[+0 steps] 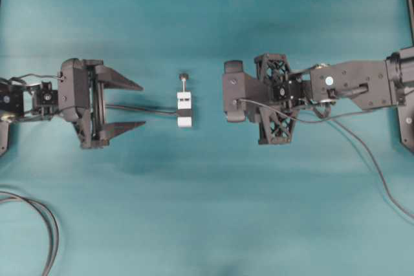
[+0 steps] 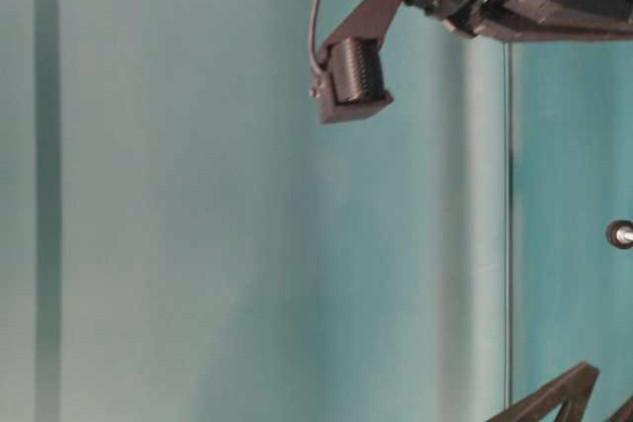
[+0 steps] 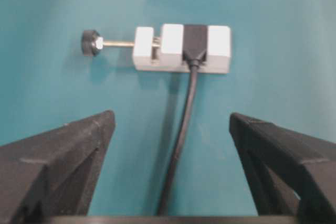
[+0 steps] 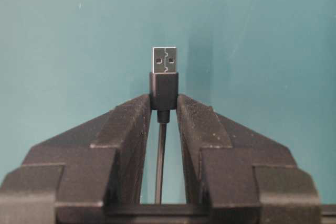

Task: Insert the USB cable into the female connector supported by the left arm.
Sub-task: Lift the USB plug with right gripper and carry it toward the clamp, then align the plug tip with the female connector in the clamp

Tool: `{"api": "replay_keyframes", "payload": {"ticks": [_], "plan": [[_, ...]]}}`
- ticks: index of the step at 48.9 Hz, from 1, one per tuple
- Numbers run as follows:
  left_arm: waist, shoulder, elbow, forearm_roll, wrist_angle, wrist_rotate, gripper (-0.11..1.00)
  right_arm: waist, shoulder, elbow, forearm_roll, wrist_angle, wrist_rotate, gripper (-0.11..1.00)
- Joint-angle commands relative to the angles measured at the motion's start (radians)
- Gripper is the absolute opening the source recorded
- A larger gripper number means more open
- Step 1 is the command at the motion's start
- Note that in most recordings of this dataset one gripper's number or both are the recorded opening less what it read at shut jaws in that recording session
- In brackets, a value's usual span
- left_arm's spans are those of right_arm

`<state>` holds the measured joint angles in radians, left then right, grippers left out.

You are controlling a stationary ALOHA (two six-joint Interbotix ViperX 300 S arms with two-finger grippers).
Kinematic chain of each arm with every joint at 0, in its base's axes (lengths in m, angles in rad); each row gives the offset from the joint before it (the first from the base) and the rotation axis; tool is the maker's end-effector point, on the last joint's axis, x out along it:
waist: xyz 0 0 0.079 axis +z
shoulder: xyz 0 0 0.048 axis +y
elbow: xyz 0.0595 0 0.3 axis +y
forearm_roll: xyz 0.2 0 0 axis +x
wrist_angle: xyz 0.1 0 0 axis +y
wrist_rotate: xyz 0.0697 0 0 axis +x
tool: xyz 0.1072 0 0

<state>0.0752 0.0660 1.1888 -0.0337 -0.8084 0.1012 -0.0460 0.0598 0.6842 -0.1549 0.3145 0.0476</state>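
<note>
table [image 1: 207,224]: teal | female connector [image 3: 195,38]: black, white block | USB cable [image 4: 164,77]: black, silver tip

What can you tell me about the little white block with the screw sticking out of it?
The white block looks like a small plastic clamp made of a few chunky white pieces. A thin metal screw with a round black knob sticks out of one end. A black female connector sits in a slot in it, and its dark cable runs back between the fingers of the open left pincer. The block lies flat on the teal table, between the two arms. Nothing is gripping it.
</note>
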Motion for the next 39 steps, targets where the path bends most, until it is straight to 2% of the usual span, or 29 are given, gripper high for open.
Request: {"api": "replay_keyframes", "payload": {"ticks": [1,6,16,24,39], "plan": [[0.018,0.048,-0.017,0.002,-0.094,0.025,0.96,-0.003,-0.008,-0.034,-0.023,0.031,0.0,0.2],[0.023,0.095,-0.031,0.0,-0.143,0.023,0.96,0.002,-0.002,-0.049,-0.069,0.066,0.006,0.2],[0.014,0.123,-0.06,0.002,-0.153,0.018,0.96,0.0,0.044,-0.124,-0.106,0.067,0.006,0.2],[0.0,0.129,-0.055,0.002,-0.149,0.017,0.96,0.02,0.117,-0.193,-0.11,0.067,0.006,0.2],[-0.017,0.15,-0.058,0.002,-0.146,0.014,0.96,0.043,0.16,-0.238,-0.11,0.043,0.008,0.2]]}}
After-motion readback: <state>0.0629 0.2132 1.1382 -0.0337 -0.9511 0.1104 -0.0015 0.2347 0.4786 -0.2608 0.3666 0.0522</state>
